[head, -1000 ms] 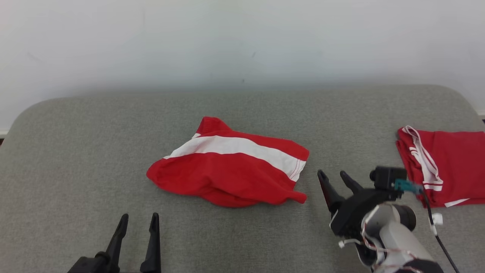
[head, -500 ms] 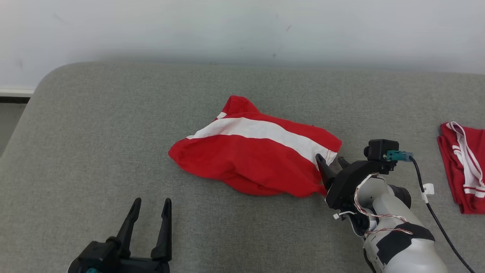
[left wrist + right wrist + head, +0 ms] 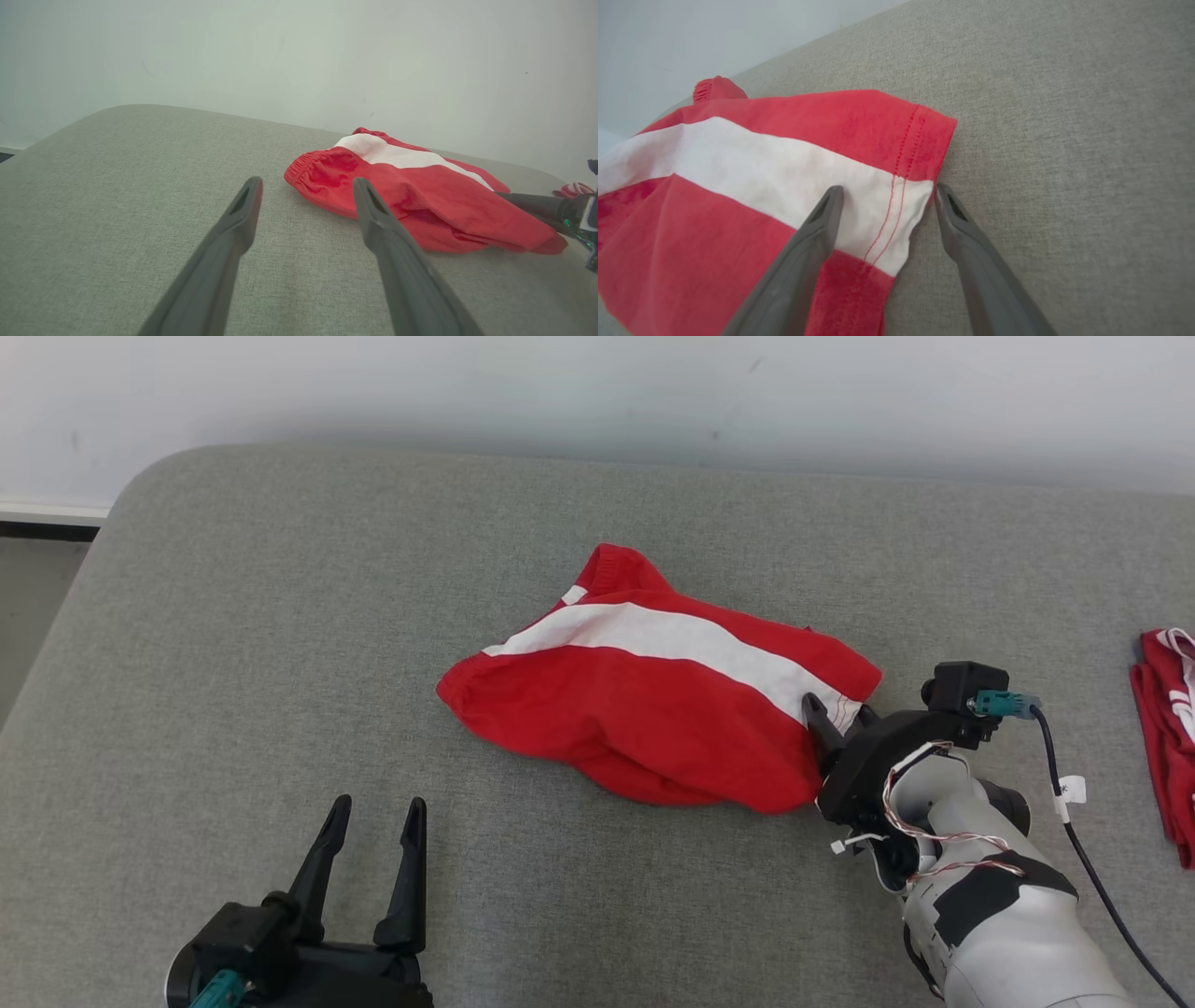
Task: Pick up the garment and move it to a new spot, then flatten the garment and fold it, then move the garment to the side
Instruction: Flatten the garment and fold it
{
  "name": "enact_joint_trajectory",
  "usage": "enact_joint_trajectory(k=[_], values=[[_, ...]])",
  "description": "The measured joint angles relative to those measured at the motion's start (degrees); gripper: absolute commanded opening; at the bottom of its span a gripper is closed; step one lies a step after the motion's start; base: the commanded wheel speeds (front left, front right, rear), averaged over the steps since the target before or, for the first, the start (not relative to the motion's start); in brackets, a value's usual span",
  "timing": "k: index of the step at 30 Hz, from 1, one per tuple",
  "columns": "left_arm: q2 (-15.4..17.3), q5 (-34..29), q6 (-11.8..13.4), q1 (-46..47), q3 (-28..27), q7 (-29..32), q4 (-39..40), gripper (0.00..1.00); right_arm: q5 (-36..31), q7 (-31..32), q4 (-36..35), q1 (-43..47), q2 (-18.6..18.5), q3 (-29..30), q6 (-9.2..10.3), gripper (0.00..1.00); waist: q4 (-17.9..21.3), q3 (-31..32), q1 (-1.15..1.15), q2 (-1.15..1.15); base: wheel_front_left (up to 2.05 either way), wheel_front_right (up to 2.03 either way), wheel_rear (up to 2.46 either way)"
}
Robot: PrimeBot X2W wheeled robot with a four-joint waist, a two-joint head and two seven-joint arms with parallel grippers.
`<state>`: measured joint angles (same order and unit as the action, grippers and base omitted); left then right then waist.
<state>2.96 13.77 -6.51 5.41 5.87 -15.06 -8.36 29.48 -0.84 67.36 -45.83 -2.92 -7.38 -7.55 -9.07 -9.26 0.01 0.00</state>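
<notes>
Garment (image 3: 653,709) | right end effector (image 3: 888,188) spread astride hem | left end effector (image 3: 379,802) spread

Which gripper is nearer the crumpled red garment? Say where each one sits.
Right. The right gripper straddles the garment's hemmed edge at the white stripe, jaws open. The left gripper hangs open, apart from it, nearer the robot.

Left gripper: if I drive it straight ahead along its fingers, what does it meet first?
Likely the red garment: its gathered end lies just ahead, between the left gripper's open fingertips. Depth is unclear, so it might touch the grey table first.
</notes>
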Motion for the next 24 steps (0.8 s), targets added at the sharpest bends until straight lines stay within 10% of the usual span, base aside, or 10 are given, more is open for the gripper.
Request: enact_joint_trajectory(k=[11, 13, 17, 18, 24], values=[[0.0, 0.2, -0.1, 0.6, -0.5, 0.0, -0.3, 1.00, 5.5, -0.2, -1.9, -0.5, 0.0, -6.3, 0.00, 1.00, -0.2, -0.7, 0.00, 0.00, 0.00, 0.00, 0.00], [0.0, 0.4, -0.1, 0.8, -0.6, 0.0, -0.4, 1.00, 6.3, -1.2, -2.9, -0.5, 0.0, -8.0, 0.00, 0.47, -0.1, -0.7, 0.00, 0.00, 0.00, 0.00, 0.00], [0.0, 0.4, -0.1, 1.1, -1.0, 0.0, -0.4, 1.00, 7.9, -2.3, -3.9, -0.4, 0.0, -10.5, 0.00, 0.32, 0.4, -0.5, 0.00, 0.00, 0.00, 0.00, 0.00], [0.0, 0.4, -0.1, 1.1, -1.1, 0.0, -0.5, 1.00, 8.0, -2.7, -3.9, -0.3, 0.0, -11.1, 0.00, 0.07, 0.6, -0.3, 0.00, 0.00, 0.00, 0.00, 0.00], [0.0, 0.6, -0.1, 1.0, -1.8, 0.0, -0.7, 1.00, 8.7, -5.2, -3.8, 1.5, 0.0, -13.1, 0.00, 0.00, 1.6, 0.8, -0.01, 0.00, 0.00, 0.00, 0.00]])
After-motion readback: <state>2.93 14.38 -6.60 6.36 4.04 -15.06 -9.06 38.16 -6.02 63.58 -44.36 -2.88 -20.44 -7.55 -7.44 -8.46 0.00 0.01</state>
